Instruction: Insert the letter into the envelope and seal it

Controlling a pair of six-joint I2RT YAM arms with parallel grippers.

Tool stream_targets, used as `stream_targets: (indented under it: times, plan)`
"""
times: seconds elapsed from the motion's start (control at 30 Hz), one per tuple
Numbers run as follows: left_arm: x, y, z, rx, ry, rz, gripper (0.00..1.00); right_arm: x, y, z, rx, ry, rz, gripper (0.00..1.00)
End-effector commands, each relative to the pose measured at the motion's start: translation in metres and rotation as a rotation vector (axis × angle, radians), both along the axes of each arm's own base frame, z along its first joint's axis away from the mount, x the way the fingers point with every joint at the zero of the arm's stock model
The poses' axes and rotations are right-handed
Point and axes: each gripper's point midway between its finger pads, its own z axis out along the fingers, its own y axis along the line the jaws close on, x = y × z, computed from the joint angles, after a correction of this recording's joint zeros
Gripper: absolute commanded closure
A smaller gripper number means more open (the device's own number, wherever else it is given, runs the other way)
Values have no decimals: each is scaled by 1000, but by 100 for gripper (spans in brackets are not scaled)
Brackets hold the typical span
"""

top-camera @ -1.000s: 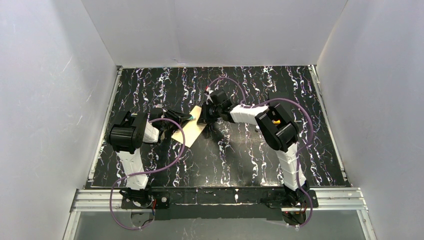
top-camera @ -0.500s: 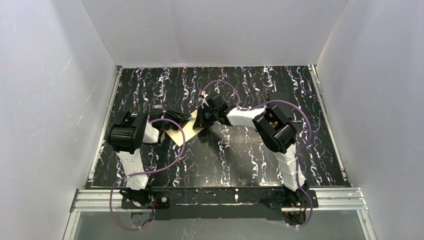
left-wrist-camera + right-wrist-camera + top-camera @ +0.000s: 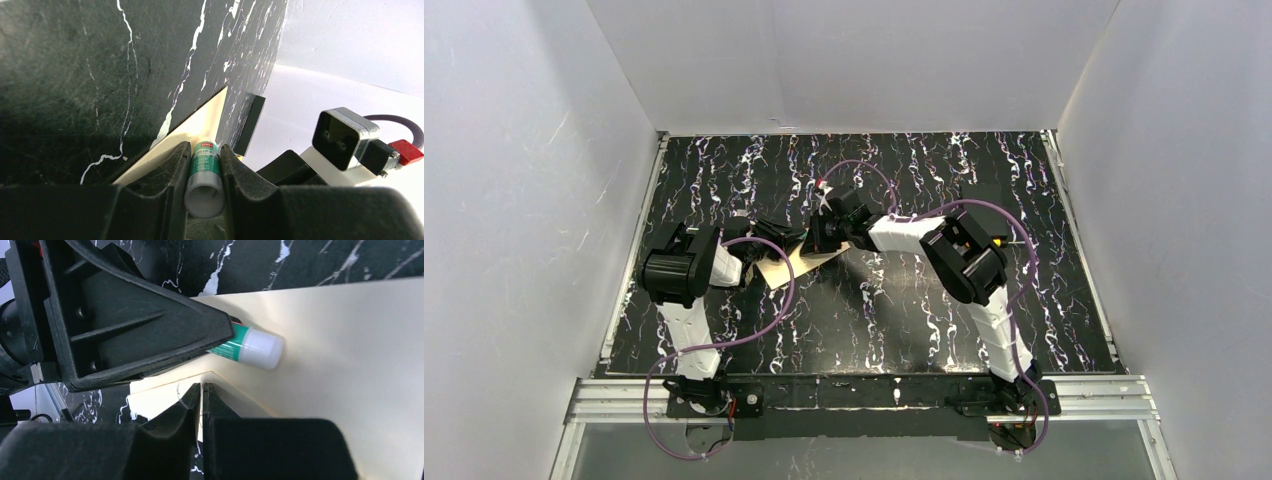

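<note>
- Envelope lies on the table, at about 9 o'clock of the table's middle, its cream paper partly lifted.
- What is inside it? Cannot tell; no view looks into the pocket, so the letter cannot be made out.
- Right gripper is on the envelope: its fingers are pressed together, with a thin paper edge pinched between them just below the pointed tip of the flap.
- In the right wrist view the broad cream sheet spreads from 12 to 4 o'clock of those fingertips, and a paler layer shows at 8 o'clock.
- Left gripper is clamped on a glue stick, green label up, gripped along its barrel.
- The stick's white end sits against the envelope's paper, at 1 o'clock of the right fingertips and close to them.
- From above, the left gripper comes in from 9 o'clock and the right from 3 o'clock; both meet over the envelope's far edge, almost touching.
- In the left wrist view the envelope runs as a cream strip from the stick's tip towards 1 o'clock.
</note>
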Motion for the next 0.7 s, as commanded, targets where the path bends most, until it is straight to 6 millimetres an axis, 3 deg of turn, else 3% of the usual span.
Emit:
stream_targets:
  times: [0.0, 0.17, 0.3, 0.47, 0.67]
  plan:
    - [-42, 32, -83, 171, 286, 84, 100, -22, 15, -16, -24, 16, 63, 84]
    - [-43, 33, -85, 176, 292, 93, 100, -36, 30, -13, -17, 0, 116, 84]
    - [-44, 34, -84, 175, 293, 95, 100, -39, 29, -17, -40, 5, 118, 84]
    - [-38, 33, -75, 179, 260, 93, 100, -39, 4, -28, -113, 15, 56, 85]
    - [-37, 33, -73, 177, 255, 90, 100, -15, -21, -28, -127, 34, -91, 85]
